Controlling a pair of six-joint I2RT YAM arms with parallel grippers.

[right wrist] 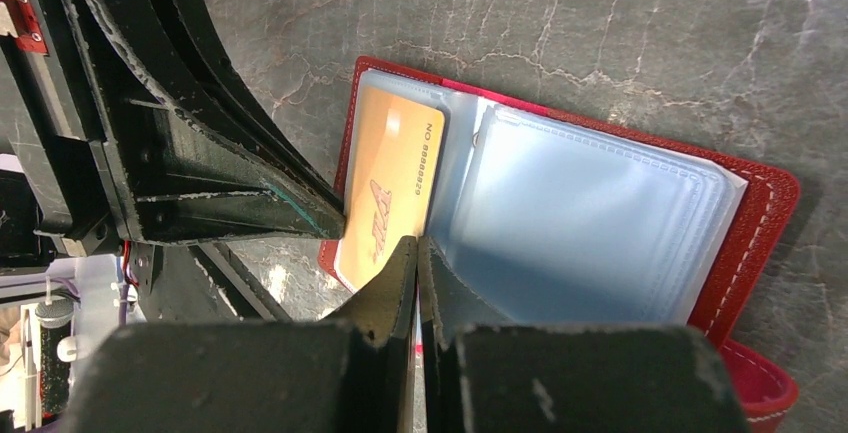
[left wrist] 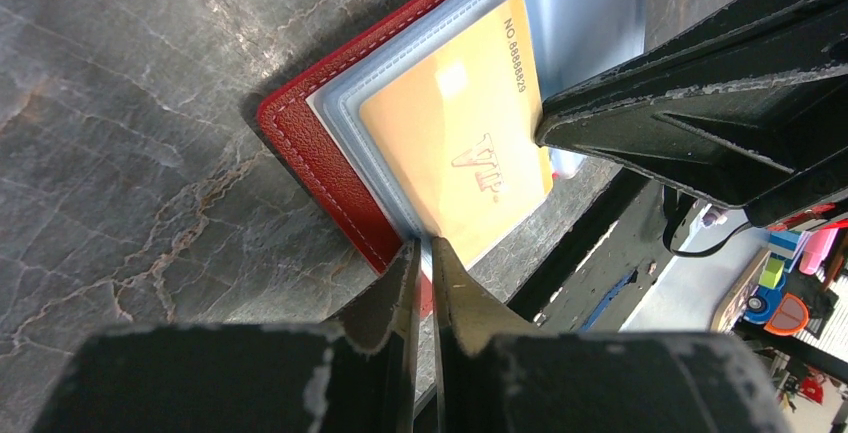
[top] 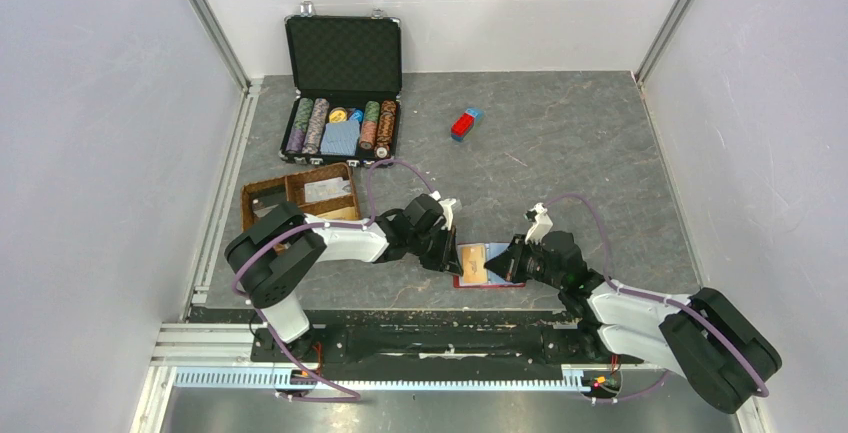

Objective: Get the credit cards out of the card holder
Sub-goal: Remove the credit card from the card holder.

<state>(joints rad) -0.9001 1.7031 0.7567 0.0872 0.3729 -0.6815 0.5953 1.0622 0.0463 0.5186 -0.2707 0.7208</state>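
Observation:
The dark red card holder (top: 478,280) lies open near the table's front edge, with clear pale-blue sleeves (right wrist: 590,223) inside. A gold credit card (left wrist: 460,143) marked VIP lies in the holder's left half; it also shows in the right wrist view (right wrist: 385,183). My left gripper (left wrist: 424,245) is shut on the sleeve and red cover edge (left wrist: 320,163) beside the card. My right gripper (right wrist: 417,243) is shut at the card's near corner, by its numbered edge. In the top view the left gripper (top: 450,253) and right gripper (top: 503,265) meet over the holder.
An open black case (top: 342,53) of poker chips with a blue deck stands at the back left. A wooden tray (top: 262,193) lies in front of it. A red-and-blue block (top: 466,123) sits at the back middle. The front rail (top: 420,338) runs just below the holder.

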